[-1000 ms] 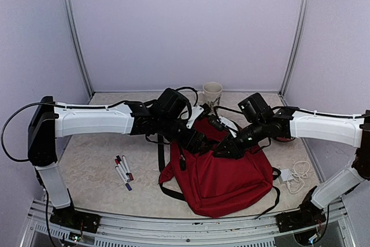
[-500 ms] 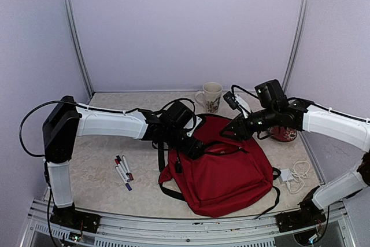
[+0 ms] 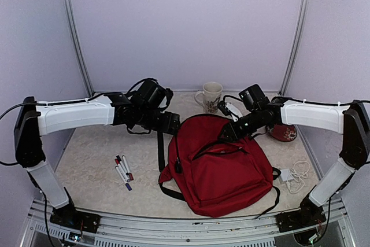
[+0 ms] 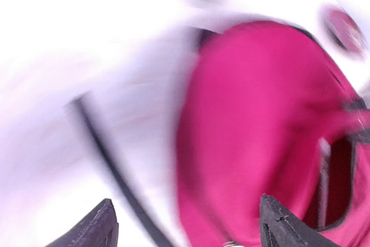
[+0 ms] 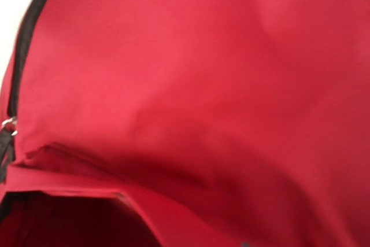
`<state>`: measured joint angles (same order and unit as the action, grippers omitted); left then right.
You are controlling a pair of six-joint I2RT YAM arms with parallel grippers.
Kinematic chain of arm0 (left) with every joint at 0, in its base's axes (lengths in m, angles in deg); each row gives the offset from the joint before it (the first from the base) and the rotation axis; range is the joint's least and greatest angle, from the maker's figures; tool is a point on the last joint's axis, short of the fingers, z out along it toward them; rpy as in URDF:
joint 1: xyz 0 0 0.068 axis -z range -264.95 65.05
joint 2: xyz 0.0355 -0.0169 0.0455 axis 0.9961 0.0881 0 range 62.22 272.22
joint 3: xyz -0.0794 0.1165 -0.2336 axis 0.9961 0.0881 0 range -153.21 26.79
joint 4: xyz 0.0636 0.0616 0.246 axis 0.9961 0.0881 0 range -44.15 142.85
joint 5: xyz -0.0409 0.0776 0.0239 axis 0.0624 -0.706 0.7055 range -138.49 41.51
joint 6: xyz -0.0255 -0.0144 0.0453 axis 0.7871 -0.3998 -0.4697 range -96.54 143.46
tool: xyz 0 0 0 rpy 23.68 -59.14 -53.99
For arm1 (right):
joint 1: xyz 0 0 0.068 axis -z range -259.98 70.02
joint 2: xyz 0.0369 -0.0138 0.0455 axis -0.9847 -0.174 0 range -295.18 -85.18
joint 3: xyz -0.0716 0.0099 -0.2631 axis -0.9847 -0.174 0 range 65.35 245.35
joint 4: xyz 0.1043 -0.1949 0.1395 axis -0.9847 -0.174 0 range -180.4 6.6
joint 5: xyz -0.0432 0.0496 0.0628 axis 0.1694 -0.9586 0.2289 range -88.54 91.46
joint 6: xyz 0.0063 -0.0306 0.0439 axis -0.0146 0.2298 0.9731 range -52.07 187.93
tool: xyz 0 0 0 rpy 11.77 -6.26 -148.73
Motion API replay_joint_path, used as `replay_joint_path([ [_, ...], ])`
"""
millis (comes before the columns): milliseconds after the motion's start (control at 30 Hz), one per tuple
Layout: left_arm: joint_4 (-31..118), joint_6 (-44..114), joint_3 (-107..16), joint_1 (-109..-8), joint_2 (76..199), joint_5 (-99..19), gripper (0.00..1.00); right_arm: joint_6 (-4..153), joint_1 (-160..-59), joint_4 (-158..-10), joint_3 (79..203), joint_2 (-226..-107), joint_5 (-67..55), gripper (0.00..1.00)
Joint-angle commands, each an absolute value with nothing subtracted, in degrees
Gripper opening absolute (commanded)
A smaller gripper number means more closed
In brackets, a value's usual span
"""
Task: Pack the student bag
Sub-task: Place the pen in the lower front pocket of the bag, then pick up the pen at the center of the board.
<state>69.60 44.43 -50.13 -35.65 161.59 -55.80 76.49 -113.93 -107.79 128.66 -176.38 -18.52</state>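
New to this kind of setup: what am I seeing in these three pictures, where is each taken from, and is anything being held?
Two robot arms are bolted at the near edge of a table, each ending in a two-finger gripper. The wide picture comes from a fixed camera above and behind them. The two blurry close-ups come from cameras on the wrists, mostly showing red fabric. On it lie a dark red backpack, partly unzipped, some markers, a mug and a white charger with cable. The left gripper is open and empty beside the backpack. The right gripper is at the backpack's opening; whether it grips anything cannot be told.
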Motion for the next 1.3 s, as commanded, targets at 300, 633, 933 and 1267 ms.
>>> replay_joint_path([
  [300, 89.5, 83.6, -21.6, -41.8, 141.7, -66.3, 0.44, 78.8, -114.5, -106.6, 127.1, -174.1, -14.3, 0.40],
  [633, 81.9, 86.0, -12.6, -42.9, 138.7, -59.4, 0.32, 78.4, -114.5, -105.8, 124.5, -172.9, -13.7, 0.40],
  [933, 78.2, 85.8, -9.8, -43.2, 140.1, -57.9, 0.23, 78.3, -114.5, -106.2, 123.6, -171.9, -12.7, 0.41],
  [1267, 76.8, 85.3, -7.8, -44.0, 142.6, -56.6, 0.21, 77.8, -114.5, -107.0, 123.9, -171.4, -12.0, 0.40],
])
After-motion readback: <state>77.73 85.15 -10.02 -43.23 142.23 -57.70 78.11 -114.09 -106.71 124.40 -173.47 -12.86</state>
